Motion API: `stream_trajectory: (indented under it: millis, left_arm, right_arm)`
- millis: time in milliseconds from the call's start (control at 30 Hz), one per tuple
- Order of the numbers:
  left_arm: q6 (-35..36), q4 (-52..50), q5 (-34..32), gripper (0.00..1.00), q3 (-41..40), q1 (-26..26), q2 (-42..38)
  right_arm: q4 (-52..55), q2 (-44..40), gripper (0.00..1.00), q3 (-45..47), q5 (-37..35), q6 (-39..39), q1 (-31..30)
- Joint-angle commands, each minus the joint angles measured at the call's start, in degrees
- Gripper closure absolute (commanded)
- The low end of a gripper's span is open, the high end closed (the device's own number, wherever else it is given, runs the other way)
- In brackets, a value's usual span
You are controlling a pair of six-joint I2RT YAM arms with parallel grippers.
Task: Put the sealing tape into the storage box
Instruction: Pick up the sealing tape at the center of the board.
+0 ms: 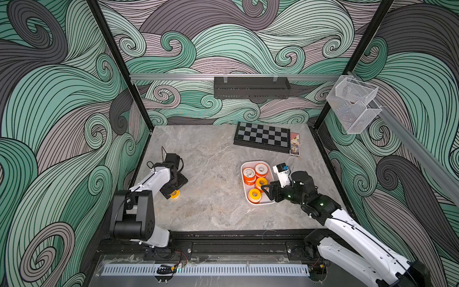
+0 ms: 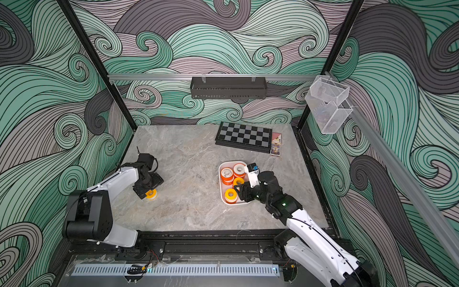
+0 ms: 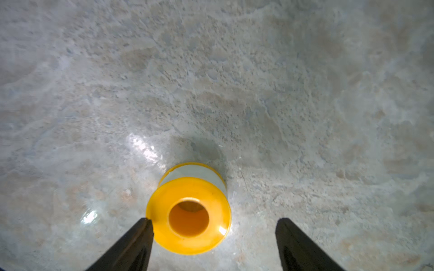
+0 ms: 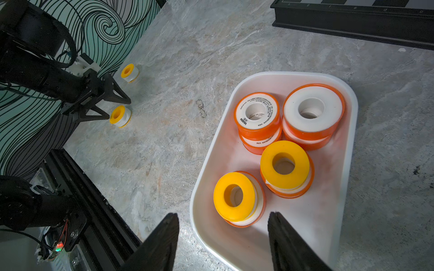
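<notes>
The storage box (image 1: 244,167) is a white tray right of centre on the table; in both top views it holds two orange-rimmed, white-faced spools (image 1: 249,173) and two yellow ones (image 1: 254,195) lying on orange spools. My right gripper (image 4: 223,214) hangs open over the tray's near end (image 4: 270,75), with nothing between its fingers. At the left, a yellow spool of sealing tape (image 3: 189,214) stands on the table between the jaws of my open left gripper (image 3: 215,220). One finger touches its rim; the other is apart. A second loose yellow spool (image 4: 128,72) lies beyond it.
A chessboard (image 1: 262,136) and small card packs (image 1: 294,145) lie at the back right of the table. A black perforated bin (image 1: 250,87) hangs on the back rail. Clear mesh baskets (image 1: 352,104) hang on the right rail.
</notes>
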State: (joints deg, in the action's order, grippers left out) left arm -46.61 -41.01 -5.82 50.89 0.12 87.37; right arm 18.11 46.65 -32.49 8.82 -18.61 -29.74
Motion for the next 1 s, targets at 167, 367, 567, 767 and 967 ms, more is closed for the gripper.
stream_trajectory:
  millis: [167, 367, 567, 767, 967]
  left_arm:
    - [1.5, 1.4, 3.3, 0.18, 1.1, 2.3, 3.3]
    - [1.7, 1.5, 4.4, 0.2, 1.0, 2.5, 3.6]
    - [1.7, 0.3, 4.3, 0.19, 1.0, 2.5, 0.4]
    - [1.0, -0.1, 4.8, 0.18, 0.3, 2.5, -2.7]
    - [-0.2, -0.6, 1.9, 0.16, -1.4, 2.6, -4.7]
  right_arm:
    - [-1.4, -0.1, 0.36, 0.7, 0.7, -0.2, -0.3]
    - [-1.5, 0.6, 0.36, 0.7, 0.5, -0.1, -0.3]
    - [-1.7, 0.9, 0.36, 0.7, 0.8, 0.0, -0.3]
    - [-1.9, 0.9, 0.35, 0.8, 0.9, -0.1, -0.3]
    - [-1.9, 1.1, 0.35, 0.8, 1.0, -0.1, -0.3]
